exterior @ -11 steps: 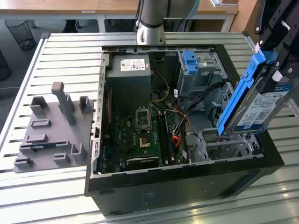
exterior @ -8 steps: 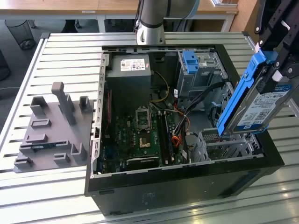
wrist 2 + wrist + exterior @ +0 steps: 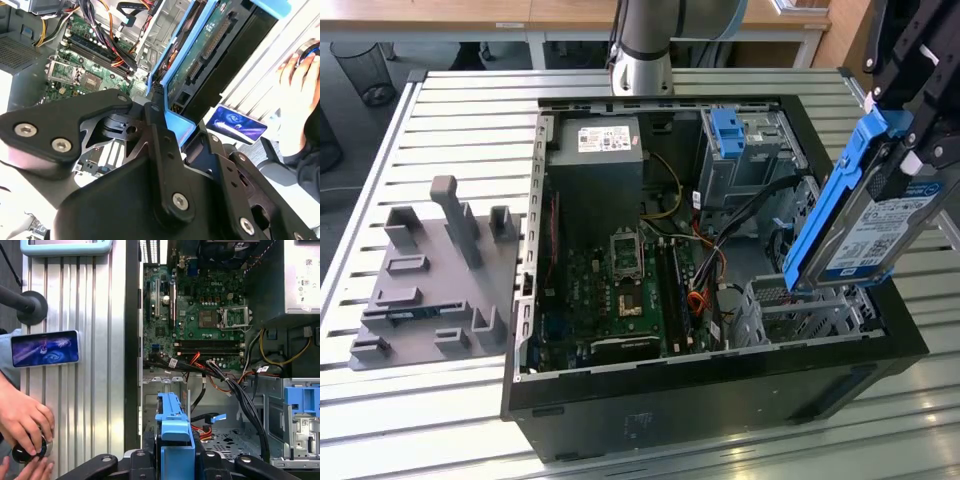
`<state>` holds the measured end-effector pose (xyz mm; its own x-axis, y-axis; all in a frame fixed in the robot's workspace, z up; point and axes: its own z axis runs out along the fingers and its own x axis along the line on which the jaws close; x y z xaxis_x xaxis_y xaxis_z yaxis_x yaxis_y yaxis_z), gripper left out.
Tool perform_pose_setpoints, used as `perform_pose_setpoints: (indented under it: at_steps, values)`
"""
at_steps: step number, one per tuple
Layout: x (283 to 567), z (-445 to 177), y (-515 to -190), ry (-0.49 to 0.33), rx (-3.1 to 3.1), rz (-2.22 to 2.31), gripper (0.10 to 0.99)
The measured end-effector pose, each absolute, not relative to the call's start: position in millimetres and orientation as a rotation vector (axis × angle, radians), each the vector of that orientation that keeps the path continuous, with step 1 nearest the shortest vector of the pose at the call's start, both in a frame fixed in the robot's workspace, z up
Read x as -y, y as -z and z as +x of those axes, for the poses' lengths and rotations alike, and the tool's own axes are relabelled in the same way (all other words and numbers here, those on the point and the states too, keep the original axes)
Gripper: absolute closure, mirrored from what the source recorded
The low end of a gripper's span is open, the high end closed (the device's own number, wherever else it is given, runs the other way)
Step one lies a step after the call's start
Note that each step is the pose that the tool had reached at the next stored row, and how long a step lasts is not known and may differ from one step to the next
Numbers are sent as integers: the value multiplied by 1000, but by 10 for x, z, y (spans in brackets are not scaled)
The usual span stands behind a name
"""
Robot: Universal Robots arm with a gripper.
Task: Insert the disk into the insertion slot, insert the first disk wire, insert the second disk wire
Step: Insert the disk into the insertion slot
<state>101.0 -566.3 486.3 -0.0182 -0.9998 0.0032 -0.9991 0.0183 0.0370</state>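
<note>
The black two-fingered hand (image 3: 176, 461) is clenched on the disk (image 3: 865, 232), a flat silver-black hard drive with a white and blue label in a bright blue plastic caddy. Its fingers press the caddy's edges from both sides. The disk hangs steeply tilted over the corner of the open black computer case (image 3: 720, 400) at the exterior view's right, label side facing outward. Its lower end is down at the insertion slot (image 3: 805, 312), a low bay of silver perforated sheet metal. Whether it touches the bay's rim cannot be told.

Just beyond the slot, a bundle of black and orange wires (image 3: 705, 272) crosses the case floor. Next comes the green motherboard (image 3: 620, 290). Farther back stand a taller grey metal cage (image 3: 755, 165) with a blue plastic tab (image 3: 725, 130), and a grey power supply box (image 3: 595, 185).

The case rests on a slatted aluminium surface (image 3: 450, 110). A grey plastic fixture plate (image 3: 430, 290) lies on it at the exterior view's left. The arm's grey base (image 3: 642, 50) rises behind the case.

In the first wrist view, a phone with a lit screen (image 3: 45, 347) lies on the slats. A person's fingers (image 3: 25, 420) rest on a round black knob (image 3: 22, 452).
</note>
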Motion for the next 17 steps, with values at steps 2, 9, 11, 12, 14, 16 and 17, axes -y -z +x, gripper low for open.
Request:
perform_pose_setpoints:
  at_steps: [2,9,11,12,14,16,17]
  values:
    - [5662,1001,-4855,34,2223,2183,722]
    - [5653,958,-4777,25,2229,2188,722]
    - [5647,951,-4758,24,2229,2189,722]
    - [5641,945,-4748,24,2229,2189,722]
    - [5627,932,-4724,23,2230,2190,722]
    - [5617,920,-4697,22,2231,2190,722]
    - [5612,916,-4683,22,2231,2191,722]
